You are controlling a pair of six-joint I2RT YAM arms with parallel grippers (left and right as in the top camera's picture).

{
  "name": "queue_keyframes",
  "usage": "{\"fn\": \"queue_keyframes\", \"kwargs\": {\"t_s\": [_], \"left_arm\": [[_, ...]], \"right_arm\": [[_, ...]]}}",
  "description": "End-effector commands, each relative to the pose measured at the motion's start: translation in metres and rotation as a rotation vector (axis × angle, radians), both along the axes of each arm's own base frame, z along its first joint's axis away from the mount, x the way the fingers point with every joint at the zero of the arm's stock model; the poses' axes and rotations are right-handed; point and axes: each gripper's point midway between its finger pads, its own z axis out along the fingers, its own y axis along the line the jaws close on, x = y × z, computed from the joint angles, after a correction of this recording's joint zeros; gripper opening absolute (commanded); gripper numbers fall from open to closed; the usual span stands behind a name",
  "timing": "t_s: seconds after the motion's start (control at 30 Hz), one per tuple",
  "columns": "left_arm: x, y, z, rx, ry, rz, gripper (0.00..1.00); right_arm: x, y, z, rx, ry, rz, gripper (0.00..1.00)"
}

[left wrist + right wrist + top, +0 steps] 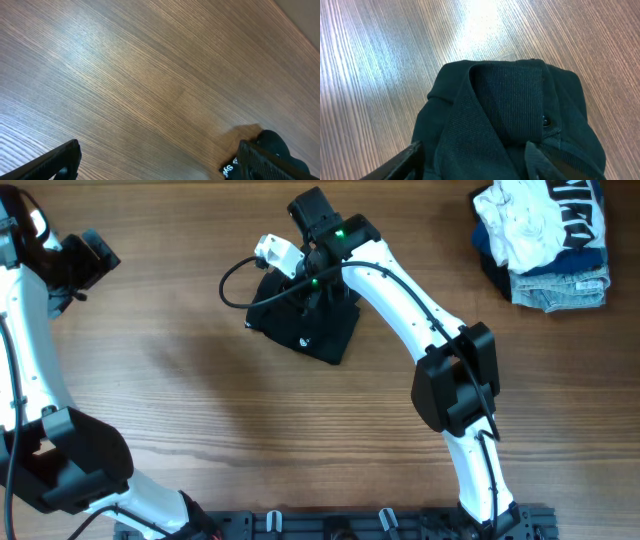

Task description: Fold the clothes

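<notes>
A folded black polo shirt [312,330] lies on the wooden table at the upper middle. In the right wrist view its ribbed collar and a button [505,100] show mid-frame. My right gripper [308,278] hangs right over the collar end of the shirt, open, one finger on each side of the collar [472,155], holding nothing. My left gripper [88,264] is far off at the table's upper left. It is open and empty above bare wood [157,162].
A pile of clothes [545,235], white, dark blue and denim, sits at the back right corner. A black cable [232,285] loops from the right wrist just left of the shirt. The table's far edge shows in the left wrist view [305,30].
</notes>
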Motion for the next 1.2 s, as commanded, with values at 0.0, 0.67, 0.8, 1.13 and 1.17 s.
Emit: {"fn": "queue_keyframes", "kwargs": {"t_s": [0.0, 0.67, 0.8, 1.13, 1.17], "left_arm": [[0.0, 0.003, -0.004, 0.003, 0.011, 0.009, 1.0], [0.0, 0.003, -0.004, 0.003, 0.012, 0.009, 1.0], [0.0, 0.003, -0.004, 0.003, 0.011, 0.009, 1.0], [0.002, 0.004, -0.003, 0.007, 0.001, 0.009, 1.0], [0.002, 0.004, -0.003, 0.007, 0.001, 0.009, 1.0]], "right_arm": [[0.002, 0.0, -0.022, -0.023, 0.018, 0.02, 0.62], [0.003, -0.023, 0.019, -0.044, 0.05, -0.201, 0.04], [-0.032, -0.04, 0.015, -0.117, 0.205, -0.224, 0.04], [-0.078, -0.092, 0.002, -0.32, 0.568, -0.639, 0.34], [-0.078, -0.095, 0.0, -0.322, 0.577, -0.657, 0.42]]}}
